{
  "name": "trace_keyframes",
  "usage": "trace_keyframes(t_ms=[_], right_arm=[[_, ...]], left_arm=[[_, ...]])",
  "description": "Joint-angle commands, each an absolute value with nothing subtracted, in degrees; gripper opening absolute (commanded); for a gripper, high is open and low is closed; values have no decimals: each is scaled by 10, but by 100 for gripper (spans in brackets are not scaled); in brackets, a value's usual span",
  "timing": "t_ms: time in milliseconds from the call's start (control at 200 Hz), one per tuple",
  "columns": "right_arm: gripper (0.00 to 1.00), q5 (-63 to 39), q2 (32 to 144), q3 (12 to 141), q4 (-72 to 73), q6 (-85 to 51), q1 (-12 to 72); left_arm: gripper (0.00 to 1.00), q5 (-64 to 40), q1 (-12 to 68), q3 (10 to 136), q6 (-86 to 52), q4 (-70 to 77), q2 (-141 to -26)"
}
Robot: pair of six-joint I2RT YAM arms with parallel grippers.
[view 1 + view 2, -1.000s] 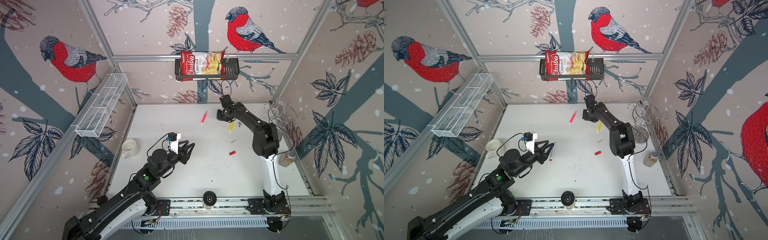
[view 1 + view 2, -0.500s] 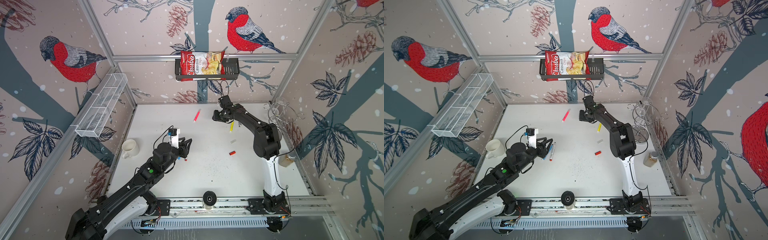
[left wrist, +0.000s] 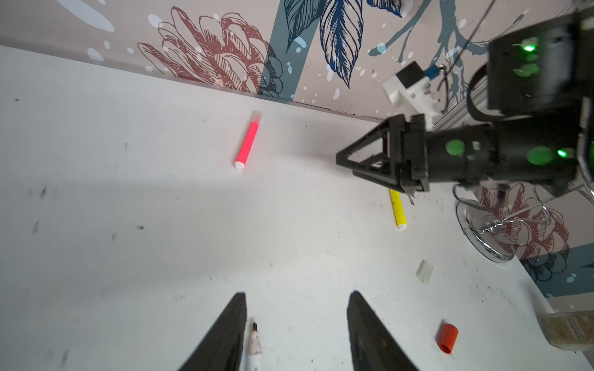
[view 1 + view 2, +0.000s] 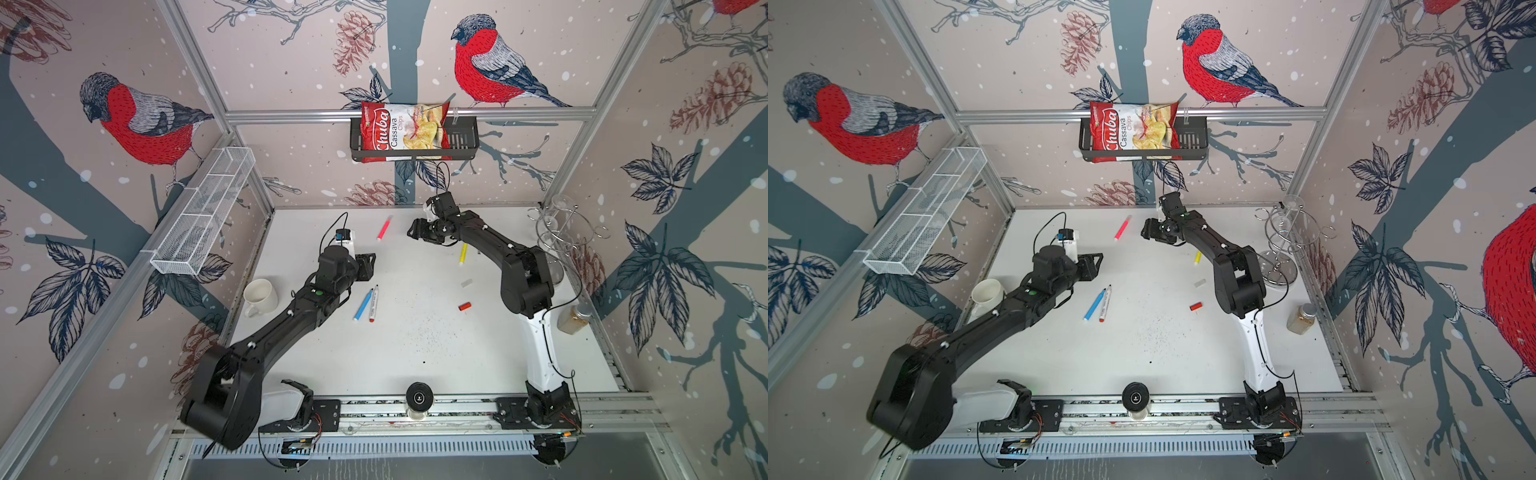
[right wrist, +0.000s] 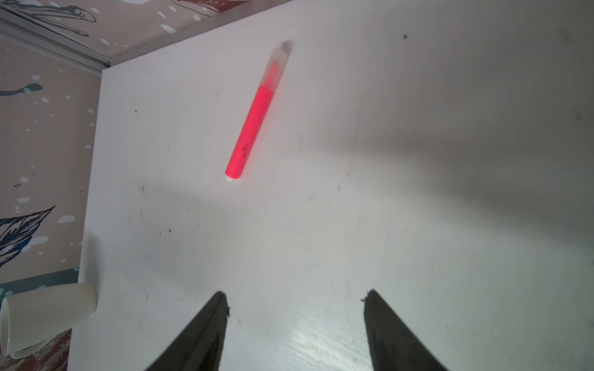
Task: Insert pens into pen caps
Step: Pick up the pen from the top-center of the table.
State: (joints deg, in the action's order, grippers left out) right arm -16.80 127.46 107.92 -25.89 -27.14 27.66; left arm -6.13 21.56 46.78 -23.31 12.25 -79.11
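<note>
In a top view, the slim pink pen (image 4: 384, 229) is now lying loose, about as far from the right gripper (image 4: 413, 233) as before. Left wrist: the left gripper (image 3: 297, 324) is gaping, empty, beside the white pen (image 3: 254, 347). Right wrist: tapered black jaws are standing wide, empty.

Pink pen (image 4: 384, 228) farther left

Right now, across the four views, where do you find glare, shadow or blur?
Right wrist view: glare on the table, a broad soft shadow across it, the pink pen blurred at its capped end. Left wrist view: the right arm, close by, is out of focus.
</note>
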Motion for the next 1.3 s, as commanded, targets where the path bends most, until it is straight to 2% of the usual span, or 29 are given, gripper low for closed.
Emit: trace_keyframes(t_ms=[0,300,530,866,1296], right_arm=[[69,-127,1200,1014,-210,-287,268],[69,-133,1045,867,-161,-278,261],[69,-144,982,802,-139,-267,259],[69,-149,949,754,-131,-259,248],[69,-158,911,719,-122,-263,231]], left_arm=[[50,-114,198,544,-208,119,-884],[46,-136,177,844,-150,-27,-1177],[46,-107,168,1030,-119,-122,-1314],[45,-84,158,1169,-94,-166,-1415],[44,-83,158,1255,-87,-218,-1478]])
